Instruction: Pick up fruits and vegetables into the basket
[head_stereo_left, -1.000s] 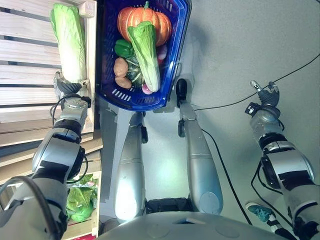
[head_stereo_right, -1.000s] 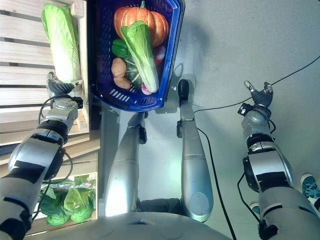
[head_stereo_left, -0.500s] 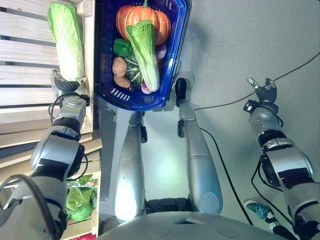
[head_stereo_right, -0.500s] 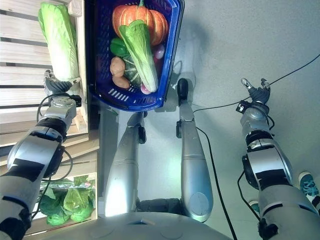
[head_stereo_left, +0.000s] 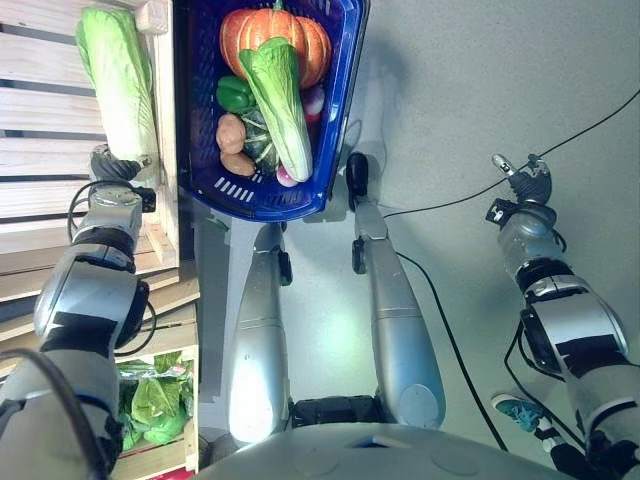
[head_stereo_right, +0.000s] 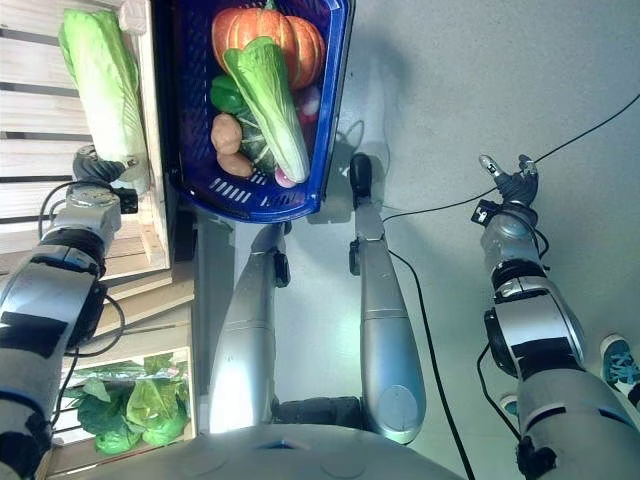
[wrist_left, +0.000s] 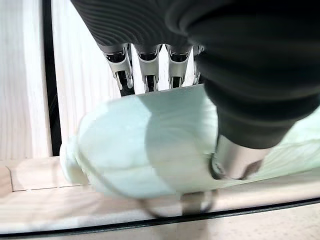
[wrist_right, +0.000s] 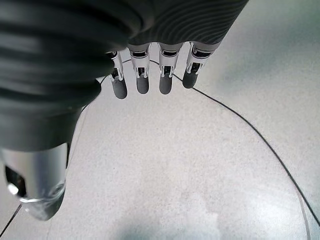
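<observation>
Left hand (head_stereo_left: 112, 168) wrapped round the pale stem end of a napa cabbage (head_stereo_left: 115, 80) lying on the slatted wooden crate (head_stereo_left: 40, 110), just beside the blue basket (head_stereo_left: 340, 120). Best lifted clear of the crate's edge board before swinging across, then lowered lengthwise onto the cabbage in the basket (head_stereo_left: 275, 100) and the pumpkin (head_stereo_left: 262, 30), keeping the grip firm on the stem. Right hand (head_stereo_left: 525, 180) relaxed, fingers spread, over the floor. Fingertips under the cabbage hidden, so the grip's depth seems secure but unconfirmed.
</observation>
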